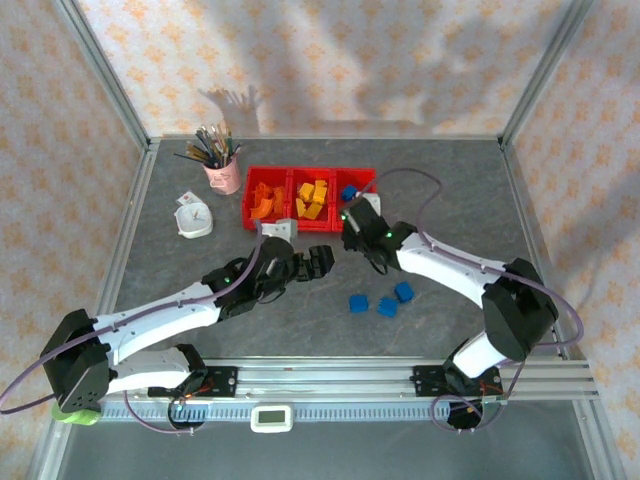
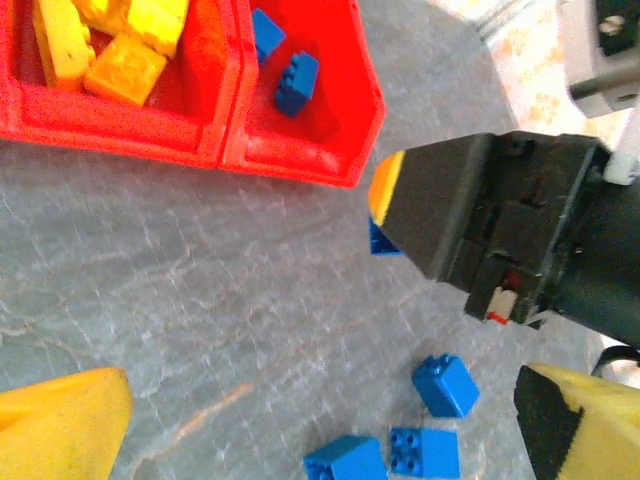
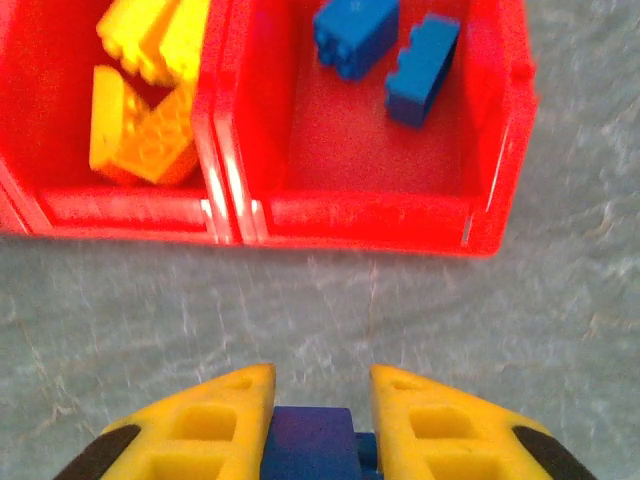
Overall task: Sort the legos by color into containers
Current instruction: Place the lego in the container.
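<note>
Blue lego point(image 3: 308, 442) pinched in right claw point(image 3: 320, 388), near red container point(image 3: 370, 215)

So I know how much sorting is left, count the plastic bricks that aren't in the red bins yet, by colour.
Blue plastic bricks: 4, three on the grey table, one gripped in the right claw
Orange plastic bricks: 0
Yellow plastic bricks: 0
Total: 4

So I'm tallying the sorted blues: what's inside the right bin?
Two blue bricks lie in the far half of the right bin. The near part of its floor is bare red. The floor under the bricks is covered.
</note>
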Robot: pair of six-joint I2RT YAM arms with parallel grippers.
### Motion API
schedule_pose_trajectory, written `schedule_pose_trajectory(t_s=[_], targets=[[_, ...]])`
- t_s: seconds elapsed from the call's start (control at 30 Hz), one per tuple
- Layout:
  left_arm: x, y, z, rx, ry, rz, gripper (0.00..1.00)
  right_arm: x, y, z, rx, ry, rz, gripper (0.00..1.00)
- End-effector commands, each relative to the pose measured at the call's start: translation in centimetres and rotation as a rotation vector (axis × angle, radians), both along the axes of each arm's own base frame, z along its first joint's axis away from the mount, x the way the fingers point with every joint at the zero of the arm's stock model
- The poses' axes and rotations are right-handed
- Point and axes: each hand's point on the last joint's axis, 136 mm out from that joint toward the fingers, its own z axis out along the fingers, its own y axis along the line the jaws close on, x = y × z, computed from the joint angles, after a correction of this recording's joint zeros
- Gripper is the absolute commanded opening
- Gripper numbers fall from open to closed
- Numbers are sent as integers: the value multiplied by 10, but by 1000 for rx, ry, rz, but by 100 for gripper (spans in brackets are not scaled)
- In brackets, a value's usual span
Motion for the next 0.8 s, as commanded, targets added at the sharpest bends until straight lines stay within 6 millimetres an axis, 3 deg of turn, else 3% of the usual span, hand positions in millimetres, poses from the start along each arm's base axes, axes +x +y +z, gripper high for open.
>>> schedule_pose_trajectory(t_s=[0.0, 0.23, 0.43, 0.53, 0.63, 0.77], targets=[[16, 7, 13, 16, -31, 27, 99, 27, -11, 16, -63, -59, -25, 18], [46, 30, 26, 16, -65, 113, 99, 88, -12, 23, -101, -102, -50, 19], [61, 37, 22, 33, -58, 144, 99, 133, -12, -1, -133, -72, -65, 20], [64, 38, 21, 37, -56, 151, 99, 145, -10, -15, -144, -45, -62, 20], [66, 40, 22, 35, -62, 155, 99, 150, -4, -20, -132, -49, -38, 27], [66, 41, 22, 41, -61, 152, 99, 151, 0, -12, -115, -65, -23, 37]])
